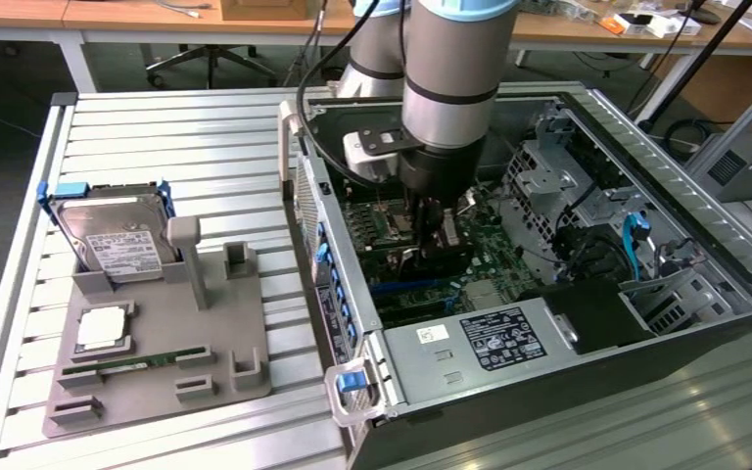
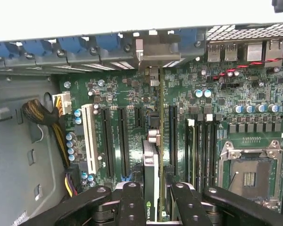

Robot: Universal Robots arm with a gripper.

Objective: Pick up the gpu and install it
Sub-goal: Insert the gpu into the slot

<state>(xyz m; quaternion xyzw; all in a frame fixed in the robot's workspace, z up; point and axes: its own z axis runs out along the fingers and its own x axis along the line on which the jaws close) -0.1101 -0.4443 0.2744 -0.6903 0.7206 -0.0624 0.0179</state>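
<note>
Slatted metal bench (image 1: 154,127), open computer case (image 1: 689,294) lying on it. Fingers (image 2: 181,202) clamped on gpu (image 2: 151,165), held edge-on between them, just above motherboard (image 2: 254,113) slots. Thin edge down, bracket toward rear wall beyond fingers, presumably to line up with a slot.

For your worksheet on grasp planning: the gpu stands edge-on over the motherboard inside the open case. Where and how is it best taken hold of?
Grip the gpu by its thin top edge, coming straight down through the computer case's open side. The card stands upright and edge-on among the motherboard slots, so only its two flat faces offer opposing surfaces. The gripper already pinches it that way, one finger on each face.
</note>
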